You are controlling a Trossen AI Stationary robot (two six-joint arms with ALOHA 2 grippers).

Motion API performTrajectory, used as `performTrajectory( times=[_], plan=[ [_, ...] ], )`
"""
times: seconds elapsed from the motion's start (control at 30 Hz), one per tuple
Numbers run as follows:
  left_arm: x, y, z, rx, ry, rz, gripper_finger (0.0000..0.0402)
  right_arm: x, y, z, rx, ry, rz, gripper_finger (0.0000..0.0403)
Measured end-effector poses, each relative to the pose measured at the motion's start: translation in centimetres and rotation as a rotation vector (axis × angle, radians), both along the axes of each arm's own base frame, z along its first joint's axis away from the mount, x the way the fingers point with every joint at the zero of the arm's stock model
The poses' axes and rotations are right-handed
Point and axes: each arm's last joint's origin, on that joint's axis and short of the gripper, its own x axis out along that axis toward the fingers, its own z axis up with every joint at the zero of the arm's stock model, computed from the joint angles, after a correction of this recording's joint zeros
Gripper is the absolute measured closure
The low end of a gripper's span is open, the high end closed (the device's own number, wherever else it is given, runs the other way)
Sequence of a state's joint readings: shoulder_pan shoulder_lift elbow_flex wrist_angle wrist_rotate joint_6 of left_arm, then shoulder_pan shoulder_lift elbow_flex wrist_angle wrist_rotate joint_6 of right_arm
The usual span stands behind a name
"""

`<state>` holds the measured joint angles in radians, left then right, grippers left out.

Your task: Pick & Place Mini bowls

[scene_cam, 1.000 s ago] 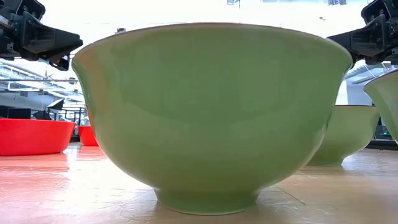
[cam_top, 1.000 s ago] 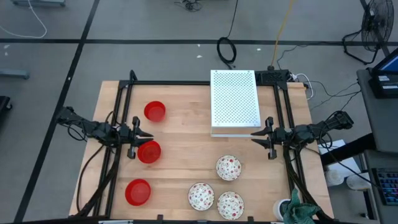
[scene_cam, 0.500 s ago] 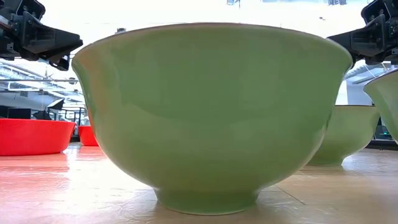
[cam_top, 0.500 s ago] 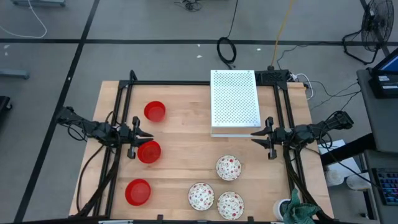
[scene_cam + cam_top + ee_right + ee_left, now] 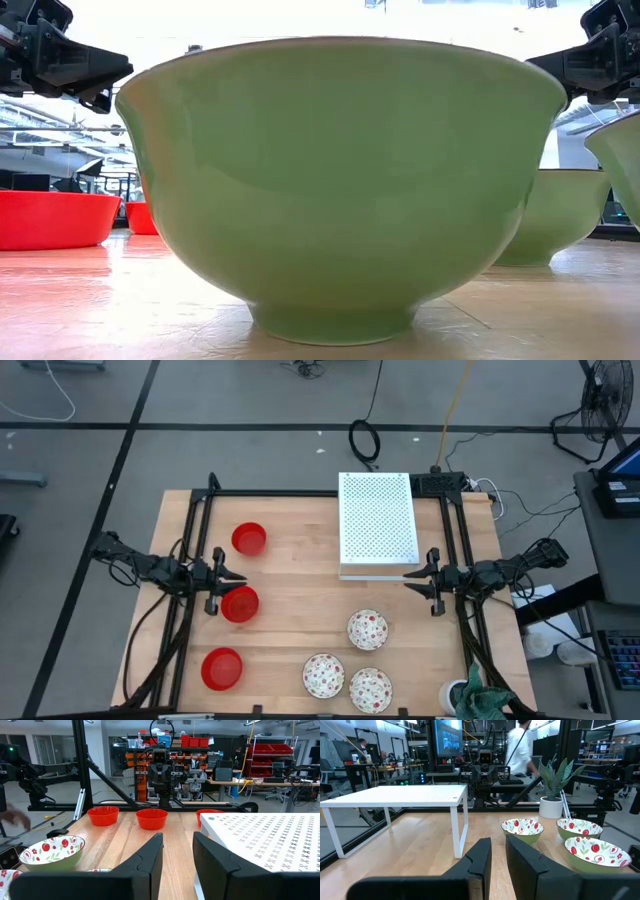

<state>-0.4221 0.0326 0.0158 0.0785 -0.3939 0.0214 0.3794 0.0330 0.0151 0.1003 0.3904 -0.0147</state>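
Note:
Three glossy red bowls (image 5: pixel 249 539), (image 5: pixel 240 604), (image 5: pixel 221 668) stand on their bases along the table's left side. Three white bowls with red speckles (image 5: pixel 367 629), (image 5: pixel 323 674), (image 5: pixel 371 689) stand near the table's near right. Their outsides are green: one fills the low view (image 5: pixel 340 190). My left gripper (image 5: pixel 240 580) hovers just beyond the middle red bowl, fingers a little open (image 5: pixel 498 840). My right gripper (image 5: pixel 408 581) hovers by the white board's near edge, also narrowly open (image 5: pixel 177 837). Both are above the table and touch nothing.
A white perforated board (image 5: pixel 376 525) stands on legs at the table's far right of centre. A black frame (image 5: pixel 300 494) runs along the table's far, left and right sides. Bare wood (image 5: pixel 300 575) lies between the two grippers. A potted plant (image 5: pixel 552 795) stands to the right of the speckled bowls.

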Motion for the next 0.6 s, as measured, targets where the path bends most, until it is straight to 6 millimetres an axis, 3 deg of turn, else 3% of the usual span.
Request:
performTrajectory(
  times=[0.37,0.6],
  plan=[
    [0.0,0.0,0.1,-0.005,-0.006,0.0,0.0339,0.0,0.0,0.0,0.0,0.0,0.0,0.0308],
    [-0.4,0.2,2.4,-0.182,-0.239,-0.014,0.0339,0.0,0.0,0.0,0.0,0.0,0.0,0.0307]
  ],
)
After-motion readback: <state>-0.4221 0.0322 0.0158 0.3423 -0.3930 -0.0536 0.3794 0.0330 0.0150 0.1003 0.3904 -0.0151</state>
